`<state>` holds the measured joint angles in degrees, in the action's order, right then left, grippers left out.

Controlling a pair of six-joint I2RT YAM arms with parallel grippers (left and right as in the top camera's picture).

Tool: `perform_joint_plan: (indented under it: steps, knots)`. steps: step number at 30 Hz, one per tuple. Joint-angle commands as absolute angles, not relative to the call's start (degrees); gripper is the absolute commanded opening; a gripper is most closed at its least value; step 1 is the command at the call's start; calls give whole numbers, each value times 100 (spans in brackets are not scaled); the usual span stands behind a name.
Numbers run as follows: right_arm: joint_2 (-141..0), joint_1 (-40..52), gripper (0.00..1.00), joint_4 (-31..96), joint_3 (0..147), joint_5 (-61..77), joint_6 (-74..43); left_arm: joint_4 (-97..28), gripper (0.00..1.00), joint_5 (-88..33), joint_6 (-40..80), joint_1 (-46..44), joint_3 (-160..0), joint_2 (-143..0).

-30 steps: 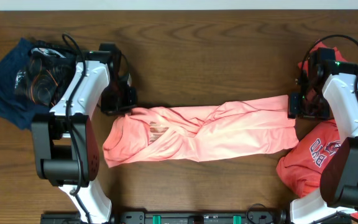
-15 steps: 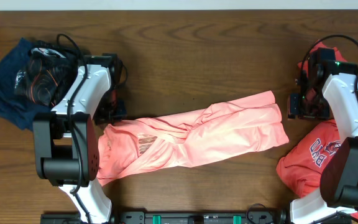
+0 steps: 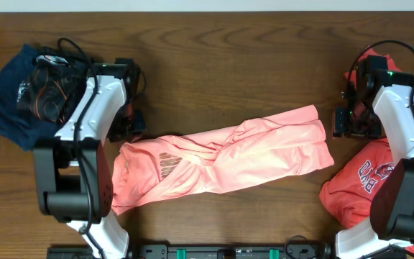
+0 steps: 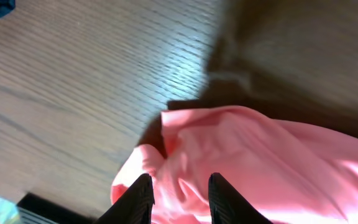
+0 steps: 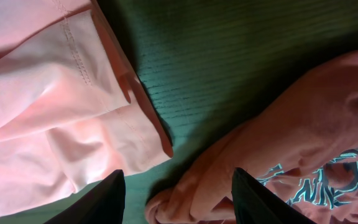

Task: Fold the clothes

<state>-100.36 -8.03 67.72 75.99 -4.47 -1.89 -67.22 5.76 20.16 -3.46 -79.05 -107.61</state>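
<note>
The salmon-pink T-shirt point(image 3: 228, 155) lies twisted across mid-frame on the worktop point(image 3: 250, 57). It is likely light, limp and prone to bunching, so pinch the hem corners or shoulders. The left end effector point(image 4: 178, 186) is narrowly parted and empty over its left end. The right end effector point(image 5: 178, 177) is wide and empty beside the hem. There is open room in the upper frame, but the coral-red T-shirt point(image 3: 358, 183) crowds the lower right.
</note>
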Motion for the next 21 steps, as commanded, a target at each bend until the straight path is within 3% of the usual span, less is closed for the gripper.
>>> perform_joint_plan:
  steps: [1, 5, 11, 14, 21]
  knots:
    - [-10044, -825, 54, 6775, 7566, -447, -99, -6729, 31, 342, 2108, -336, -7924, -10669]
    - [-10044, -823, 54, 6777, 7566, -447, -97, -6539, 41, 252, 2106, -344, -7817, -10672]
    - [-10044, -823, 54, 6777, 7566, -447, -97, -6259, 43, -1212, 1461, -519, -7806, -10674]
    - [-10044, -823, 54, 6779, 7566, -445, -99, -6069, 51, -1240, 1466, -672, -7765, -10674]
    - [-10044, -823, 54, 6818, 7566, -447, -93, -5798, 52, -814, 1643, -915, -7354, -10711]
